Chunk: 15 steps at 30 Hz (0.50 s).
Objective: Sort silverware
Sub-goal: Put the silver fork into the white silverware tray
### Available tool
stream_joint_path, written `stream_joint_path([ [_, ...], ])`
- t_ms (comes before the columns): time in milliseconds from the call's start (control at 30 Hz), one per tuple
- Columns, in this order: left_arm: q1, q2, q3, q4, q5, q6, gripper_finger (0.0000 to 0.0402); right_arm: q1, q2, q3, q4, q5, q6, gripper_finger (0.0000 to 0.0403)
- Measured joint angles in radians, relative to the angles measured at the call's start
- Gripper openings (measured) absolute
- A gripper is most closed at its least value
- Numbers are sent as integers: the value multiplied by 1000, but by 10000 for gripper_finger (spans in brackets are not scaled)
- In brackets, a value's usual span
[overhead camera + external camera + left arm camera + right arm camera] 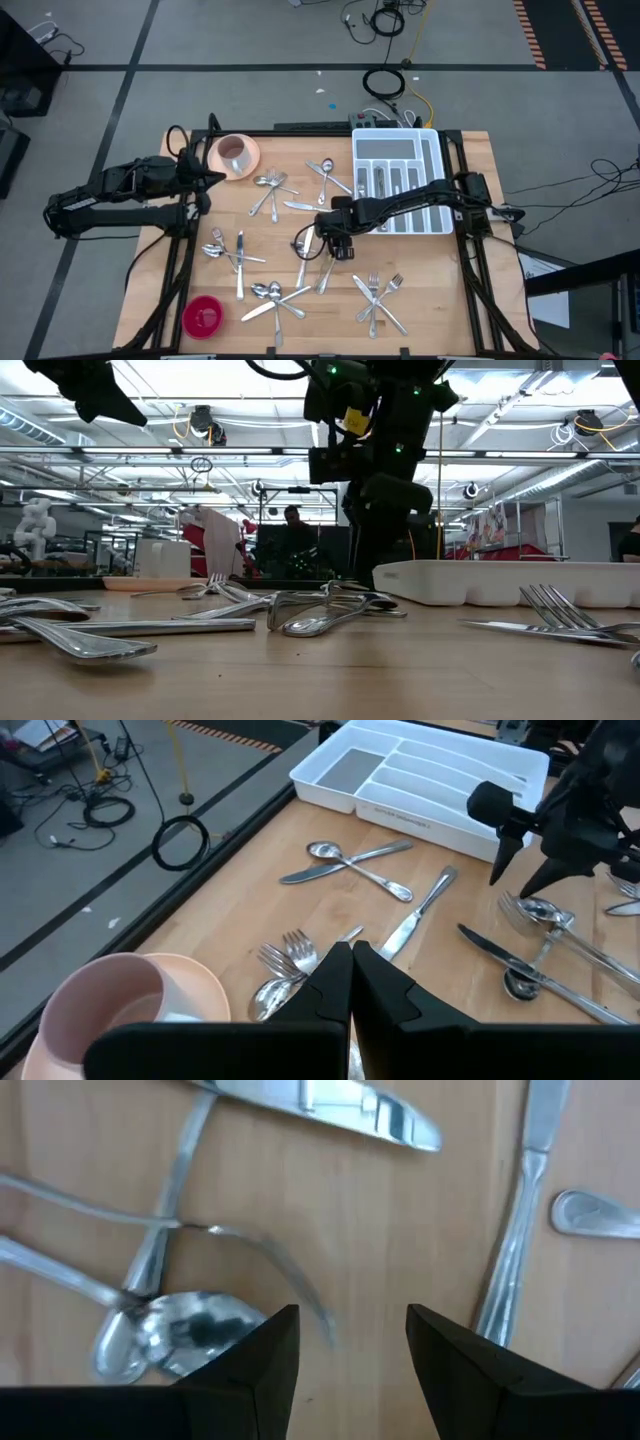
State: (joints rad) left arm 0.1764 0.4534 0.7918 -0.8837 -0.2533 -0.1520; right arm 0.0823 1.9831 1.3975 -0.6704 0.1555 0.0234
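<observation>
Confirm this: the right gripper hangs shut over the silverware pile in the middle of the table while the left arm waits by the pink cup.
Not shut. The right wrist view shows the right gripper open, fingers spread above a fork in the pile. The rest holds: the left gripper waits by the pink cup.

A white plastic compartmented cutlery tray (pixel 400 180) sits at the table's far right, with a few utensils in its compartments. A pink cup on its saucer (pixel 235 155) stands at the far left, and a round red dish (pixel 202 316) at the near left corner. Shiny silver metal forks, spoons and knives (pixel 300 245) lie scattered in crossed clusters over the wooden table (pixel 440 290) between them.
</observation>
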Motion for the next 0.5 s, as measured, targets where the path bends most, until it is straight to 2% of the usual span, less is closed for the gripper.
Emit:
stream_joint_path([
  [367, 0, 0, 0, 0, -3, 1, 7, -10, 0, 0, 35, -8, -10, 162],
  [500, 0, 0, 0, -1, -6, 1, 7, -8, 0, 0, 36, -55, -14, 164],
])
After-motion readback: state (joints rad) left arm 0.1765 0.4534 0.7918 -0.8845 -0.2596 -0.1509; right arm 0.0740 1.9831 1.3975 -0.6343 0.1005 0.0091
